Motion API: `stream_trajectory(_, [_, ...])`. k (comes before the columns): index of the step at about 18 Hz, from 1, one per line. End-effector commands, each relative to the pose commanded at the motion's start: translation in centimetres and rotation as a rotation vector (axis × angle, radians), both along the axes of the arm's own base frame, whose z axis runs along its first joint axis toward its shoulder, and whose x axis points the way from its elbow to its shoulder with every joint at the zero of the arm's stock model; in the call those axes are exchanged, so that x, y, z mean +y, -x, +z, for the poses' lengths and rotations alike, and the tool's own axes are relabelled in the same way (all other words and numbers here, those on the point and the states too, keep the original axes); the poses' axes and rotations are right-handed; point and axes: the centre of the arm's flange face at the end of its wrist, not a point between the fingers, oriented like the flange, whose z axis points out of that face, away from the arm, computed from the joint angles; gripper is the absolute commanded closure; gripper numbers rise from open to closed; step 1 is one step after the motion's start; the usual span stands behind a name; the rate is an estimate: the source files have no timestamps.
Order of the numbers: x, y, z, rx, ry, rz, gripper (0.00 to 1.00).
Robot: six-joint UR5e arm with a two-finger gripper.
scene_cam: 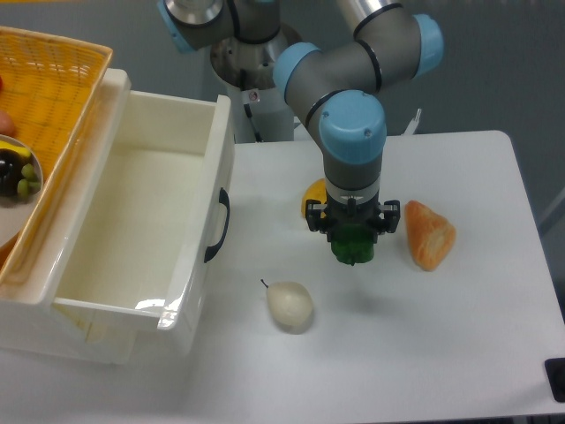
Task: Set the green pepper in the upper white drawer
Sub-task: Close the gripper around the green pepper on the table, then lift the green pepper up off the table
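Tool (353, 237) clamped on green pepper (353, 248), held above surface (459, 327) centre, white drawer (132, 221) open at left edge, pear (290, 306) near front edge, yellow pepper (314, 194) behind, no legible writing.
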Motion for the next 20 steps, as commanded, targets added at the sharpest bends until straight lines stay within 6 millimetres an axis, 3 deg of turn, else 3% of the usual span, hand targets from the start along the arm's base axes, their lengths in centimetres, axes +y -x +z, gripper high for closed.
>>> stream_trajectory(9, [-1.2,-2.0,5.6,-0.014,-0.134,0.129,0.63])
stream_trajectory(16, [-2.5,-4.1,7.0,-0.101,-0.116,0.215,0.6])
stream_trajectory(20, [-3.1,-5.3,9.8,-0.129,-0.154,0.311,0.6])
